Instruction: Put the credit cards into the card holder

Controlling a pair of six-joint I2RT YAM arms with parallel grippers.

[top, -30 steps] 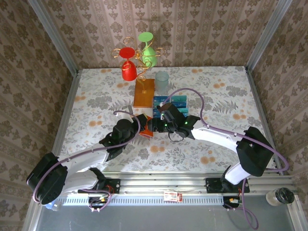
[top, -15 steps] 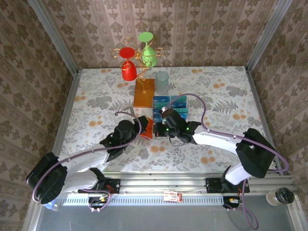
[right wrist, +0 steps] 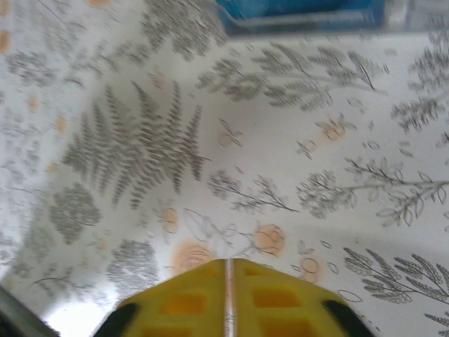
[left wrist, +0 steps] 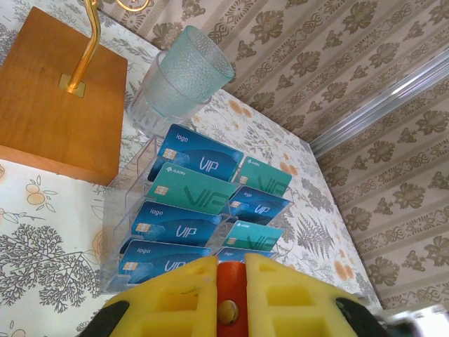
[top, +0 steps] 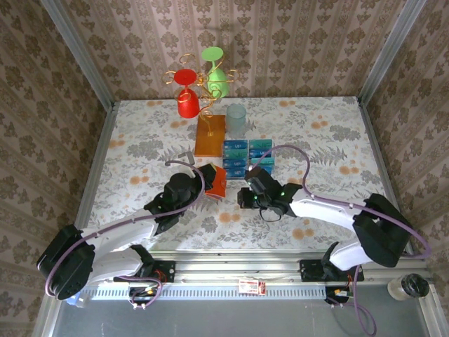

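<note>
The orange-red card holder point(top: 216, 181) is pinched upright between the yellow fingers of my left gripper point(top: 209, 180), left of the card rack. In the left wrist view the card holder point(left wrist: 231, 288) shows its small snap between the shut fingers point(left wrist: 175, 295). Several blue and teal credit cards point(left wrist: 186, 188) stand in a clear tiered rack point(top: 247, 156) just beyond. My right gripper point(top: 240, 199) hovers low over the tablecloth to the right of the holder, apart from it. Its fingers point(right wrist: 182, 302) are pressed together with nothing visible between them. A blue card edge point(right wrist: 302, 12) shows at the top.
The gold wire stand's orange-brown base point(top: 210, 135) sits behind the rack, with red and green cups hanging on it. A clear tumbler point(top: 236, 119) stands beside the base. Floral tablecloth point(top: 330, 140) lies bare on the right.
My right gripper has drawn back from the card holder, toward the near right. The left gripper keeps hold of the holder, shifted slightly.
</note>
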